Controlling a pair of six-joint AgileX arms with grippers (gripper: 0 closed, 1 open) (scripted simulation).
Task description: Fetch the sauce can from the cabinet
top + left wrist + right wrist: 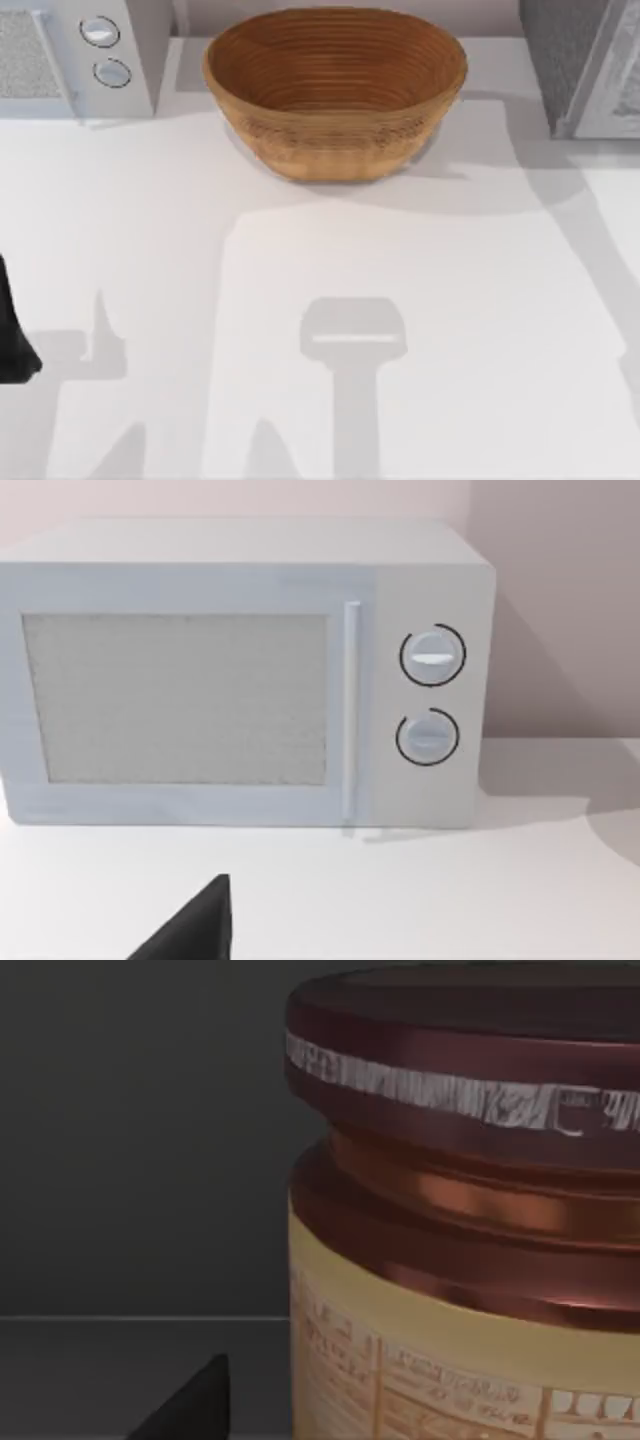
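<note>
The cabinet [585,60] stands at the table's far right corner, and the right wrist view, dim and grey-walled, looks to be from inside it, where the sauce can [470,1220] sits very close; I judge the right arm has reached in to fetch it, though whether its fingers are spread or closed I cannot tell. The top view gives the basket [335,95] at the middle back and the left arm [12,335] parked at the left edge; the left wrist view faces the white appliance [240,680], its fingers' state also not discernible.
</note>
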